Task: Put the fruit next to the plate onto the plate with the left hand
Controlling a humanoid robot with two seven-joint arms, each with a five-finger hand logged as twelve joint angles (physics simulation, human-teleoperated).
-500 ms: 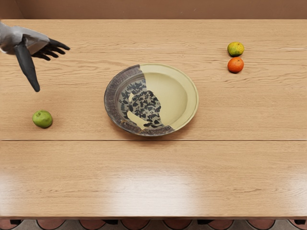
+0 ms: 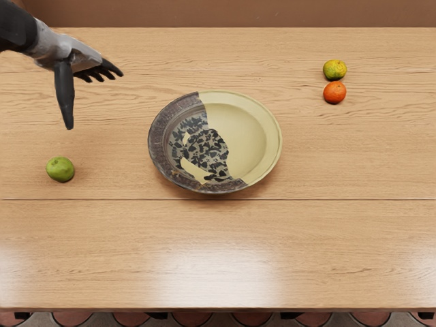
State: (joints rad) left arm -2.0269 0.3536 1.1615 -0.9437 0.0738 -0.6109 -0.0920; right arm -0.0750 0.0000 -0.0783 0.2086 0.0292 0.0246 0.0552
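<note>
in the head view my left hand point(image 2: 71, 63) hangs over the table's point(image 2: 218, 252) far left, fingers point(image 2: 102, 70) spread wide and empty, thumb pointing down. the green fruit point(image 2: 60, 169) rests on the wood well apart from my fingertips, nearer the front edge and left of the plate point(image 2: 156, 138), with nothing between us. a yellow-green fruit point(image 2: 334, 69) and an orange fruit point(image 2: 334, 92) sit far right.

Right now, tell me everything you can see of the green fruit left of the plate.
The green fruit is small, round and lime-green, with smooth, slightly glossy skin. It sits alone on the wooden table, well to the left of the plate, and casts a small shadow. Only the table touches it. The left hand hangs farther back in the picture, fingers spread, holding nothing.
</note>
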